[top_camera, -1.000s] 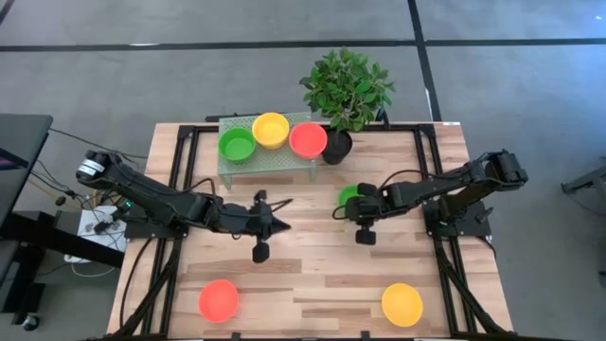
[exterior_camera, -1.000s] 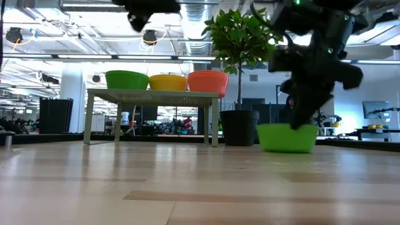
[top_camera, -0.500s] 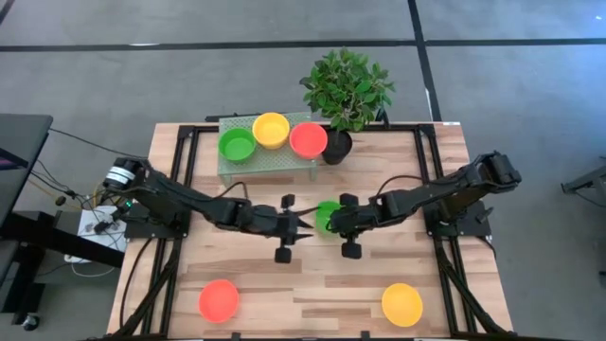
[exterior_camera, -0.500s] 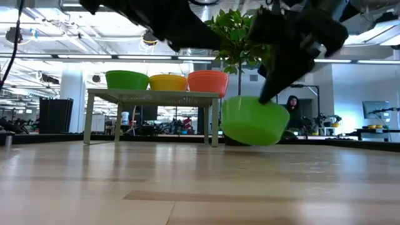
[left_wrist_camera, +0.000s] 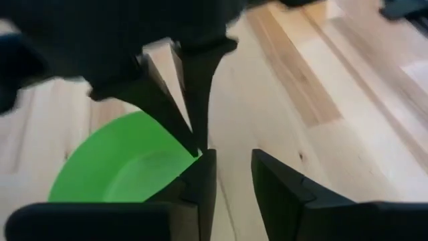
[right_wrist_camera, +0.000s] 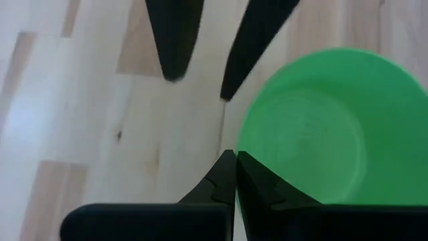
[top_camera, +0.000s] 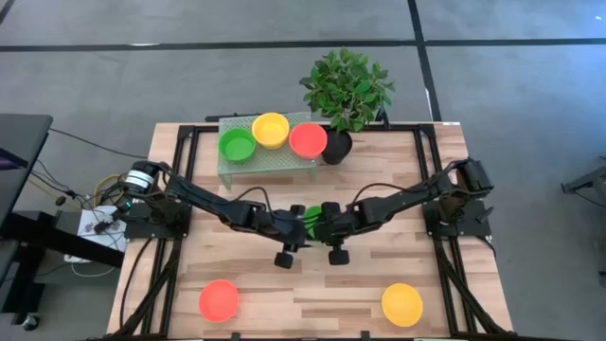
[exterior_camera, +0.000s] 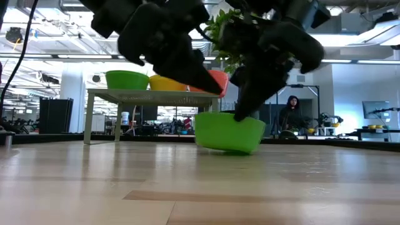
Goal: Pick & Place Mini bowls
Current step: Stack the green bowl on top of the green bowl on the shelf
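Note:
A green mini bowl [top_camera: 311,217] sits tilted at the table's middle, low over the wood [exterior_camera: 228,132]. My right gripper [top_camera: 322,225] reaches in from the right and is shut on its rim. My left gripper [top_camera: 299,225] comes from the left and stands open [left_wrist_camera: 231,181] right beside the same rim, with only bare table between its fingers. Green [top_camera: 237,145], yellow [top_camera: 271,130] and red [top_camera: 308,140] mini bowls rest on their bases on a small stand at the far side. My right gripper pinches the green bowl's rim on its near side [right_wrist_camera: 243,142], one finger inside the bowl and one outside. The fingers slant down from the table's right. The bowl is tilted; whether its base touches the table I cannot tell. My left gripper has one finger [left_wrist_camera: 200,175] next to the rim; I cannot tell whether it touches.
A leafy plant in a black pot [top_camera: 337,147] stands right of the stand [top_camera: 270,161]. A red mini bowl [top_camera: 219,299] lies near the front left and a yellow one [top_camera: 401,304] near the front right. Bare wood lies between them.
My right gripper has lifted the green bowl off the table right of centre and carried it left toward the middle, then lowered it, tilted. My left gripper has moved right and slightly toward the near edge, meeting the bowl.

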